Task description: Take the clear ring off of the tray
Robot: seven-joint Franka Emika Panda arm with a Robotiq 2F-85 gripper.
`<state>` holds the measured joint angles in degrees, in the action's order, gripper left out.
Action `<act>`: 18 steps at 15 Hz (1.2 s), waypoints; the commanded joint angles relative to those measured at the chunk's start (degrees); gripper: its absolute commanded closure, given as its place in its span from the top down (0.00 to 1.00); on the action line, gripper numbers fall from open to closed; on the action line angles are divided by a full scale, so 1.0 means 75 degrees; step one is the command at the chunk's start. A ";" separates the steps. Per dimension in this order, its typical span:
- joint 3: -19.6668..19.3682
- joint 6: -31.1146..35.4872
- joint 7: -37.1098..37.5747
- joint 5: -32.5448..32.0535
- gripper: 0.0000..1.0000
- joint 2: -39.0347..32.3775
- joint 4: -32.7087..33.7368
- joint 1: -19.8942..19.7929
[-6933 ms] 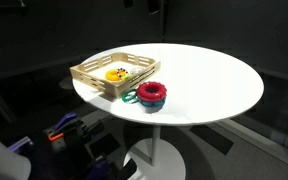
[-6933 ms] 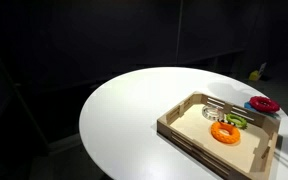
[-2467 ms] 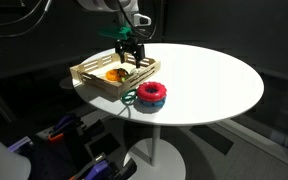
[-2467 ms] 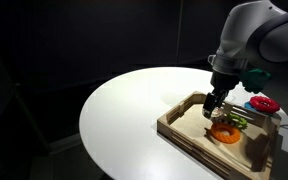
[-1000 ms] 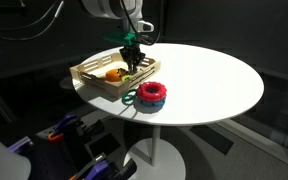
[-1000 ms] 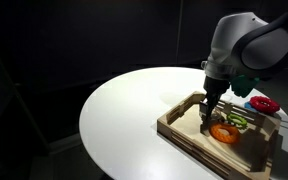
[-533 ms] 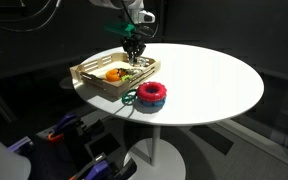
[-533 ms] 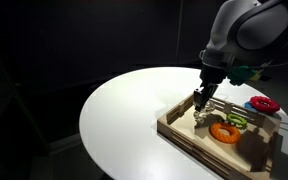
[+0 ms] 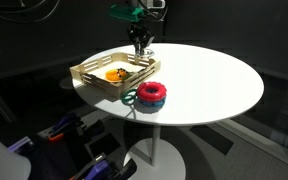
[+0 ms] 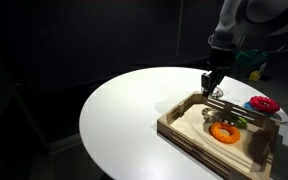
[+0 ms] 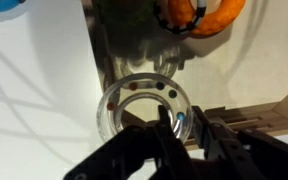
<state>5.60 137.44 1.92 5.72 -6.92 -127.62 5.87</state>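
In the wrist view the clear ring [image 11: 134,100], transparent with small coloured beads inside, hangs with its rim pinched between my fingers. My gripper [image 11: 181,115] is shut on it. Below it lies the light wooden tray [image 11: 264,60], with the ring near the tray's wall beside the white table. In both exterior views the gripper [image 9: 140,45] [image 10: 212,88] hangs a little above the tray's [image 9: 92,72] [image 10: 184,128] far side. The ring is faint but visible there.
A yellow-orange ring [image 9: 115,74] [image 10: 224,132] [image 11: 199,15] lies in the tray, with a green piece [image 10: 234,121] beside it. A stack of red and teal rings [image 9: 151,93] stands on the round white table [image 9: 214,80] next to the tray.
The gripper has come down and closed on the clear ring, then risen out of the tray and drawn back toward its far side, with the ring lifted off the tray floor.
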 commanded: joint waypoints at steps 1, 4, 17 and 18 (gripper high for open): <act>-0.0294 -0.0422 0.0062 -0.0401 0.09 0.0296 0.0033 -0.0246; -0.0561 -0.0440 0.0130 -0.0731 0.09 0.0322 -0.0006 -0.0462; -0.1124 0.0133 0.0559 -0.1530 0.09 -0.0285 -0.0408 -0.0812; -0.1147 0.0202 0.0610 -0.1586 0.09 -0.0347 -0.0432 -0.0806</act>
<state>-2.57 137.30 4.24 -4.03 -8.67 -130.30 0.01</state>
